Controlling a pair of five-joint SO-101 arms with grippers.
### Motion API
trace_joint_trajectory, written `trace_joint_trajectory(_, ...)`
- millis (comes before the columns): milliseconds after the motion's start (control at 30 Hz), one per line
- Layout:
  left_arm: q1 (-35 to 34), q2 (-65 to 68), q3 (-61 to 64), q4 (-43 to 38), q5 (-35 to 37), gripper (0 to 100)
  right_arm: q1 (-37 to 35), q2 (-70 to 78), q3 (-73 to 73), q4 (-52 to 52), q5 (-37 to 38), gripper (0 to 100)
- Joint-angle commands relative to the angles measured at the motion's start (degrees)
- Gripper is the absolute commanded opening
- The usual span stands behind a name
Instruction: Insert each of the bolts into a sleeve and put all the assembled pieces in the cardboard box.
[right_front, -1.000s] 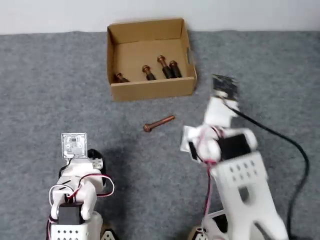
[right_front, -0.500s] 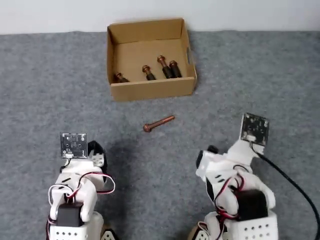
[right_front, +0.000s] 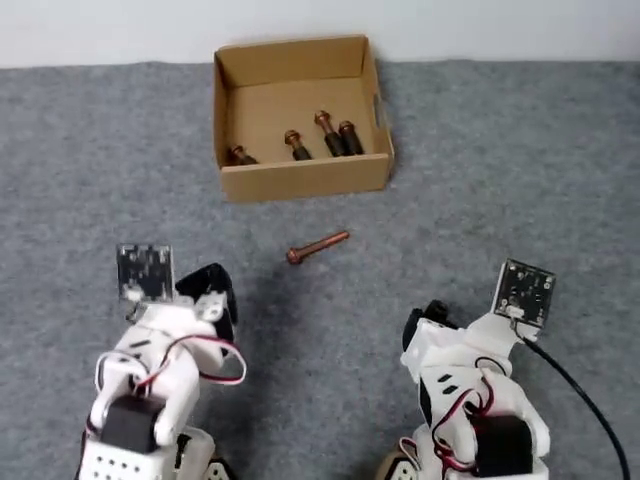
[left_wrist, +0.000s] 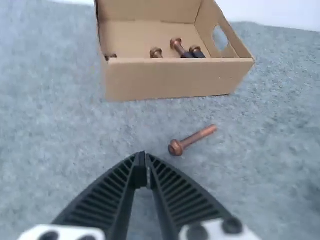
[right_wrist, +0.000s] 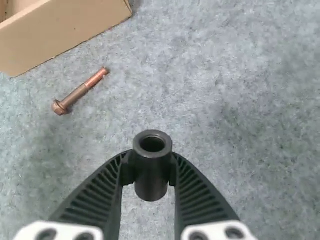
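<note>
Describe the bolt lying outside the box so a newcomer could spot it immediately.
Start at the open cardboard box at the far side of the grey carpet. Just before its front wall a single copper-coloured bolt lies flat on the carpet. Unlike the four sleeved pieces inside the box, it is alone outside, its shank bare.

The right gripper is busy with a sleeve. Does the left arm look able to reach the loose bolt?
Probably yes: the bolt lies alone on the carpet ahead of the left gripper, nothing between them. Its shut jaws must open first.
</note>
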Motion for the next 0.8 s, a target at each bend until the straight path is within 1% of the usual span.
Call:
trace_joint_trajectory(0, 3.3, 15.6, -11.7, 1.7, 4.2, 1, 0.7, 0.0, -0.1, -0.6, 0.9, 0.9)
trace_joint_trajectory(100, 7.2, 27.9, -20.7, 3.3, 9.4, 1, 0.6, 0.0, 0.0, -0.6, 0.9, 0.9)
trace_joint_trajectory(200, 10.9, 38.9, -28.5, 4.7, 13.2, 1, 0.6, 0.0, 0.0, -0.6, 0.9, 0.9)
trace_joint_trajectory(300, 13.1, 48.5, -34.4, 4.5, 16.1, 1, 0.6, 0.0, 0.1, -0.6, 0.9, 0.9)
trace_joint_trajectory(533, 15.5, 70.2, -45.3, 4.5, 18.1, 1, 0.6, -0.6, 0.1, -0.6, 0.9, 0.9)
trace_joint_trajectory(767, 15.8, 86.8, -56.1, 4.7, 19.5, 1, 0.6, -0.6, 0.1, -0.6, 0.9, 0.9)
